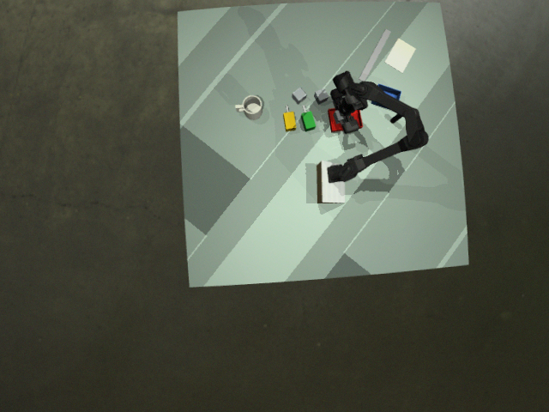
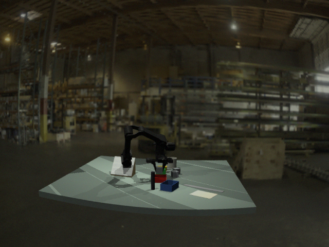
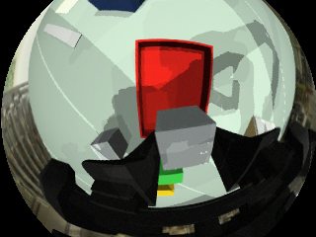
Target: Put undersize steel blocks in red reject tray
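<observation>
We have one steel block (image 1: 339,117) (image 2: 159,170) (image 3: 186,138) pinched in the gripper (image 1: 346,123) (image 2: 159,170) (image 3: 180,128), whose fingers stand about half open with a flat face of the block against each. It hangs over or just beside the red reject tray (image 1: 331,126) (image 2: 160,178) (image 3: 138,89), off the tabletop (image 1: 239,230) (image 2: 106,195) (image 3: 99,59). Seen from above, the tray lies between the middle of the tabletop and its top-right corner.

We judge the block solid, stiff and rather heavy for its size, with smooth sides that could slip if taken by an edge or corner. Opposite flat sides, gripped low enough to keep it from tipping, should serve best. It will hardly break, but we would lower it gently.

Two more blocks, a nearer one (image 1: 321,96) (image 2: 174,173) (image 3: 111,143) and a farther one (image 1: 298,94) (image 2: 176,169), sit on the tray's side toward the top-left corner. The green GO gauge (image 1: 308,121) (image 2: 164,171) (image 3: 171,177) lies beside the yellow gauge (image 1: 289,121) (image 3: 166,190); we would take it by its blocky handle, leaving the pin free.

We can read no brand, label or writing anywhere.
</observation>
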Controlling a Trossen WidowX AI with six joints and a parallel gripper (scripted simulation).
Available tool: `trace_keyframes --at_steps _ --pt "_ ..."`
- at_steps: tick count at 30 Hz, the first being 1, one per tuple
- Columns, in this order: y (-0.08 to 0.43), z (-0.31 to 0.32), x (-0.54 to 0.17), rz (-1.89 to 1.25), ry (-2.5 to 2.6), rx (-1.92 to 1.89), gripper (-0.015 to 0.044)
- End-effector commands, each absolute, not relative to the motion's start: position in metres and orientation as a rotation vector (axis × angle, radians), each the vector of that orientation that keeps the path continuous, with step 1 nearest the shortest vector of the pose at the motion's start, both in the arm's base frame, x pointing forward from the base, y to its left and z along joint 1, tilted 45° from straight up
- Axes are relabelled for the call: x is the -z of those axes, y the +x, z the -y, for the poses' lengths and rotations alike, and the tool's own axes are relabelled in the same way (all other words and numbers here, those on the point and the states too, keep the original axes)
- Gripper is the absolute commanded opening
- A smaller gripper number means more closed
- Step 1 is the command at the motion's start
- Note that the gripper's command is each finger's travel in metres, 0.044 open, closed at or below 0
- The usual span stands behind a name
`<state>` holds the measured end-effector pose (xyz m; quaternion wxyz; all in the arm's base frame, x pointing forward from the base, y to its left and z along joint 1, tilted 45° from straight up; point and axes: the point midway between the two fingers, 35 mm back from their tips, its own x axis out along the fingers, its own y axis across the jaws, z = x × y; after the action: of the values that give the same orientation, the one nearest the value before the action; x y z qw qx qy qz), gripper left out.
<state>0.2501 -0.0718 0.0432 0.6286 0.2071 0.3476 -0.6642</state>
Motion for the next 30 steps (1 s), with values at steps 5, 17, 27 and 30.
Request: trace_keyframes --at_steps 5,17,27,30 --pt "0.251 0.079 -0.036 -0.786 0.474 1.506 0.0000" --pt "0.248 0.084 -0.032 -0.791 0.479 1.520 0.0184" --pt "0.254 0.053 -0.063 -0.788 0.475 1.506 0.0440" --pt "0.255 0.051 -0.065 -0.787 0.474 1.506 0.0440"
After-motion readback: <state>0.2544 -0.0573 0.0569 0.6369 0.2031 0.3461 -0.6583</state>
